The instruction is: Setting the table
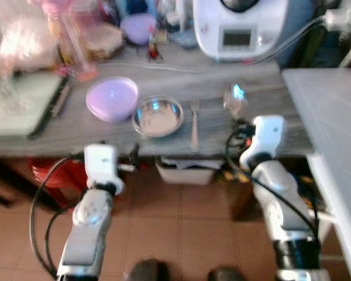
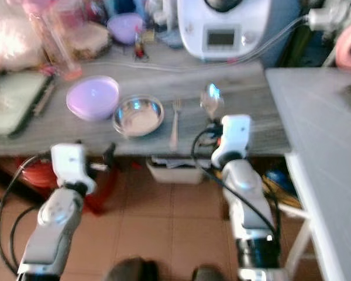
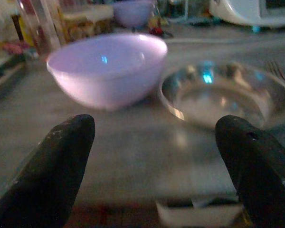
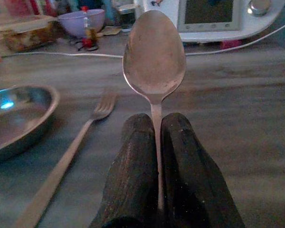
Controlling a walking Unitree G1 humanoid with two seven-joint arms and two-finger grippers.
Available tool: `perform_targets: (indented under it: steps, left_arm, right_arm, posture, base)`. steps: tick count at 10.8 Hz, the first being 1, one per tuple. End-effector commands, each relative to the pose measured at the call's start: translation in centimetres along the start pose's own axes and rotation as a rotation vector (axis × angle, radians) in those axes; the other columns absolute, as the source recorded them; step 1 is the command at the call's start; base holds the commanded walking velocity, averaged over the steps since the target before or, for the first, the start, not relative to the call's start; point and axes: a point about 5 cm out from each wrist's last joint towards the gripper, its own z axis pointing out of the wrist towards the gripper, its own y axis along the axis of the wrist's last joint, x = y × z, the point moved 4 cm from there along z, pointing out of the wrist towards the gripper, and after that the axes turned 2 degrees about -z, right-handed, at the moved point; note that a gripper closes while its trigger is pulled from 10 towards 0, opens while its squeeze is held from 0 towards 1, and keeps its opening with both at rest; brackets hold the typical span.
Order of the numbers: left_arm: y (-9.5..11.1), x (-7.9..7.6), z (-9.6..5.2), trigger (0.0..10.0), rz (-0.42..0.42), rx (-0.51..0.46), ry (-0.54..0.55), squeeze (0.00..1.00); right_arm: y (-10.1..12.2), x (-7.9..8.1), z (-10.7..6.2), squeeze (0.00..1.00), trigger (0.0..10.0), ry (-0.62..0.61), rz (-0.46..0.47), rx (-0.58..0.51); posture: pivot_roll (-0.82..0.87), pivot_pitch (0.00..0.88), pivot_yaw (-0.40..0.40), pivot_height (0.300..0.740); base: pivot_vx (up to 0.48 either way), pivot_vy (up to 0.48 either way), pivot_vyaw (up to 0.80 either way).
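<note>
Two grippers: both sit low in the frame at the near edge of the grey wooden counter (image 1: 222, 93), above the brown tiled floor (image 1: 181, 216).
Left gripper (image 3: 156, 156): lower left, fingers (image 3: 52, 166) spread wide apart with nothing between them, pointing at the two bowls.
Right gripper (image 4: 156, 142): lower centre-right, fingers pressed together on the handle of a spoon (image 4: 154, 52), whose bowl stands up beyond the fingertips over the counter.
Fork (image 1: 194, 124): lying flat on the counter, centre of the frame, between the metal bowl and the spoon, tines pointing away.
Metal bowl (image 1: 158, 116): just left of the fork, upright and shiny.
Lilac bowl (image 1: 112, 98): left of the metal bowl and just beside it; I cannot tell whether the rims touch.
White table (image 1: 333, 117): right side of the frame, beside the counter's end.
White kitchen machine (image 1: 240, 26): top centre, at the back of the counter, with a small screen.
Smaller lilac bowl (image 1: 138, 27): top, left of the machine, among blurred jars and clutter.
</note>
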Motion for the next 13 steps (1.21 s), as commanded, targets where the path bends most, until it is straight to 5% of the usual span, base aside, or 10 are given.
perform_targets:
  steps: [1,4,6,9,13]
  left_arm:
    - [0.6,1.2,-0.3,10.0,0.048,-0.026,0.069,0.00]
    - [0.4,4.1,-0.5,10.0,0.076,-0.003,0.180,0.00]
    - [0.8,4.0,-0.8,10.0,0.082,-0.009,0.176,0.00]
    - [0.3,2.7,-1.6,10.0,0.077,0.018,0.109,0.00]
    - [0.5,2.4,-1.6,10.0,0.084,0.029,0.076,0.00]
  right_arm:
    - [0.2,-0.8,-0.1,0.00,10.0,-0.029,0.002,-0.011]
    - [0.7,-1.1,0.1,0.00,10.0,-0.059,0.003,-0.039]
    - [0.7,-2.1,0.2,0.00,10.0,-0.127,0.044,-0.037]
    - [-2.1,-4.7,-0.6,0.00,10.0,-0.335,0.192,0.092]
    - [-2.1,-2.9,0.6,0.00,10.0,-0.305,0.256,0.119]
  posture:
    - [-0.02,0.093,0.091,0.740]
    - [-0.01,0.103,0.092,0.740]
    - [0.00,0.142,0.097,0.740]
    - [0.01,0.168,0.100,0.740]
    - [0.01,0.179,0.104,0.740]
  base:
    - [0.000,0.000,0.00]
    - [0.000,0.000,0.27]
    - [0.000,0.000,0.40]
    - [0.000,0.000,0.00]
    - [0.000,0.000,0.00]
